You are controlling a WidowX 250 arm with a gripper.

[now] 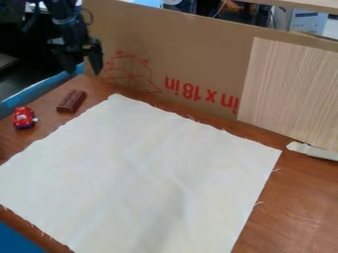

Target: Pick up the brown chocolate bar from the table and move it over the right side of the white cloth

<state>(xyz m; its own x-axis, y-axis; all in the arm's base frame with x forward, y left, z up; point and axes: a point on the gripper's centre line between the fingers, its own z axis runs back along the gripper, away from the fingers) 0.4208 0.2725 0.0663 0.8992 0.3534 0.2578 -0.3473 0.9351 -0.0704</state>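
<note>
A frayed white cloth (145,173) lay across the desk (297,202); beyond, the gripper (82,58) hung, jaws spread and empty, near a chocolate bar (71,101) and red toy car (23,118). A low sweep risked snagging loose threads or rolling the car off.

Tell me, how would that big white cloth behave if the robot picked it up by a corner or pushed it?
The white cloth would probably hang floppy, as it looks thin and has loose threads along its edges. It seems likely to be light for its broad spread. Pushed from one side, it might bunch up, since it already shows soft wrinkles.
</note>
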